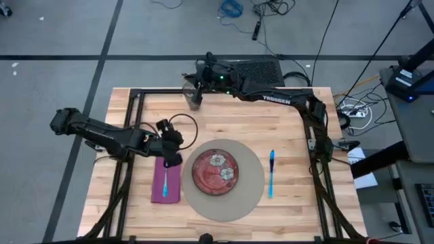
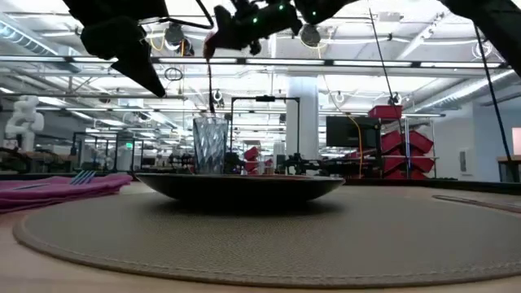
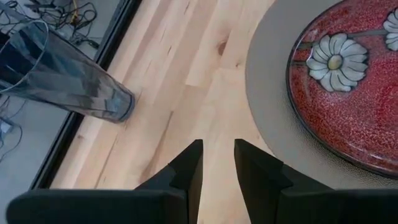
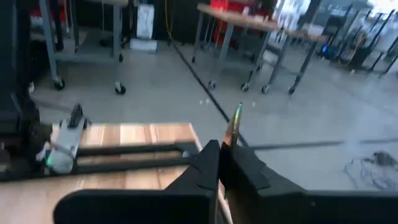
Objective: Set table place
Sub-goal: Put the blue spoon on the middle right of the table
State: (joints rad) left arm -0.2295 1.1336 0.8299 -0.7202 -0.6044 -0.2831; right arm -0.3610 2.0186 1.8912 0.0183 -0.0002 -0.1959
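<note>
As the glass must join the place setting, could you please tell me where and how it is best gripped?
Take the glass across its lower wall, end effector coming level from the plate's side: it stands upright near the table's far edge and narrows toward its base.

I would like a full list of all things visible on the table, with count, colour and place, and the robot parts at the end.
table: one, pale wood with black frame, under everything.
placemat: one, round, beige, near the front middle.
plate: one, red with white flowers, on the placemat.
napkin: one, purple, left of the placemat.
fork: one, blue, on the napkin.
knife: one, blue, on the table just right of the placemat.
glass: one, clear, back edge of the table.
left end effector: open, above the napkin's far end.
right end effector: shut on a thin utensil, over the glass.
</note>
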